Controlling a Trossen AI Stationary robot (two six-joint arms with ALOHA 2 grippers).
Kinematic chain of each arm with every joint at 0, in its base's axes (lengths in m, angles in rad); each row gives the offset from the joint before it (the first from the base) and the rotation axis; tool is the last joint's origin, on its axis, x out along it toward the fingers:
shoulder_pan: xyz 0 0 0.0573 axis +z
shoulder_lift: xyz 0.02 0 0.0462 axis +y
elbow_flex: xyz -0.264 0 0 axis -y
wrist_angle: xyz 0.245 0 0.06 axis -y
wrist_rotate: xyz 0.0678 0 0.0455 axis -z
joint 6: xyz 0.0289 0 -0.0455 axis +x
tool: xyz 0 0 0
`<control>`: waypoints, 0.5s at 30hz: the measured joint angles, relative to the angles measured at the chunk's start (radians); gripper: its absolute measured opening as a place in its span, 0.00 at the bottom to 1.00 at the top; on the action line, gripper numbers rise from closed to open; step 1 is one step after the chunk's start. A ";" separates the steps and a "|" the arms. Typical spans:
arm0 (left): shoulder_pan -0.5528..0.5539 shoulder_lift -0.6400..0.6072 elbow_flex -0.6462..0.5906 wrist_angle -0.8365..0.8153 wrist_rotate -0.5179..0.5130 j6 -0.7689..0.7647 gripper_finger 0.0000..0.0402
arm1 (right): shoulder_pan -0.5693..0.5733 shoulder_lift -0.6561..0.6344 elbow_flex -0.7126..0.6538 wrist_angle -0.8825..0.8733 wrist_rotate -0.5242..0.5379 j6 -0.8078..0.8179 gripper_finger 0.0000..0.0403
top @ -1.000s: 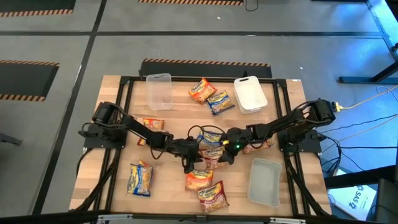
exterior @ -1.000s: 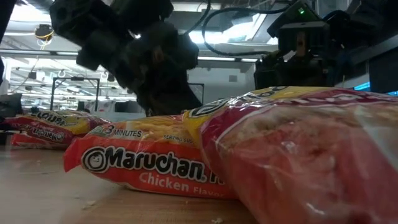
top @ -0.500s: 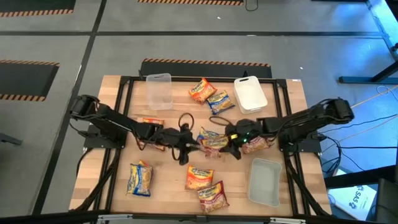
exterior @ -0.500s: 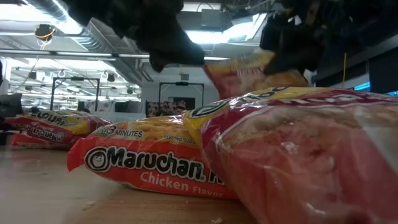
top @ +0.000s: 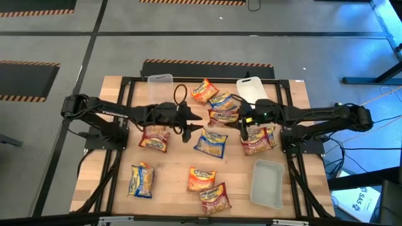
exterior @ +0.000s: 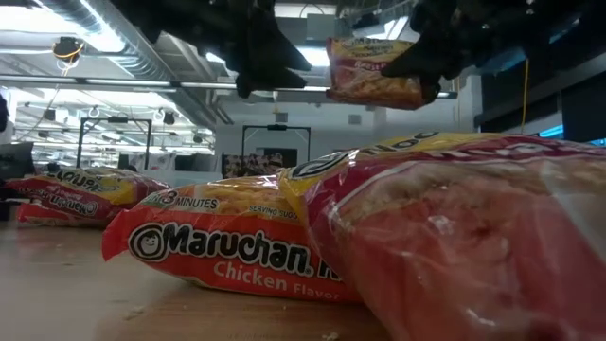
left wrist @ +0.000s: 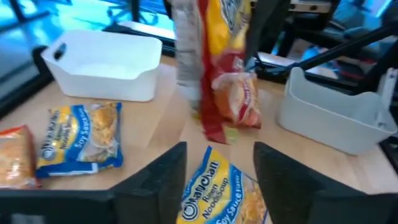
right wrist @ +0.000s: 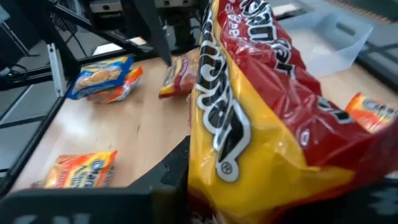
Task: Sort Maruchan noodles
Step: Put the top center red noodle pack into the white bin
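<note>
Right gripper point(top: 244, 122) hung above the table's middle-right, fingers clamped on a red packet point(right wrist: 261, 118). In the low view that packet point(exterior: 374, 71) dangled well clear of the wood. In the left wrist view it point(left wrist: 217, 74) stuck out from the fingers toward the left gripper.

Left gripper point(top: 186, 122) faced it from the table's middle, fingers apart and empty. In its own view the two dark fingers point(left wrist: 155, 180) framed a blue packet point(left wrist: 214, 196) lying flat on the wood just below. In the high view this blue packet point(top: 210, 143) lay between the two grippers, nearer the left one.

Other packets lay scattered: one red point(top: 154, 137) under the left arm, another red point(top: 257, 139) under the right arm, an orange one point(top: 201, 179) toward the front edge. A clear bin point(top: 266, 182) sat at front right, a white tub point(top: 251, 91) at the back.

Judgement: the carried red packet sticks out sideways from the right fingers toward the left gripper, so its drop spot isn't directly beneath them; the red one just below looks the likely pile.
</note>
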 joint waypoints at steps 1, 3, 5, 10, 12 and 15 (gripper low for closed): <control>0.012 0.009 0.000 0.020 0.021 -0.001 0.51 | -0.007 0.001 0.000 0.007 -0.001 -0.009 0.27; 0.027 0.013 -0.001 0.034 0.055 -0.002 0.56 | -0.013 0.004 0.000 0.013 -0.012 -0.013 0.27; 0.033 0.019 -0.001 0.095 0.062 0.004 0.60 | -0.011 0.004 0.000 0.017 -0.018 -0.014 0.27; 0.031 0.069 0.000 0.210 0.017 0.018 0.64 | -0.010 0.010 0.000 0.059 -0.041 -0.027 0.27; 0.031 0.092 0.000 0.244 0.015 0.016 0.64 | -0.010 0.022 0.000 0.087 -0.043 -0.027 0.27; 0.029 0.149 0.011 0.300 0.007 -0.001 0.63 | -0.010 0.055 0.000 0.139 -0.061 -0.031 0.28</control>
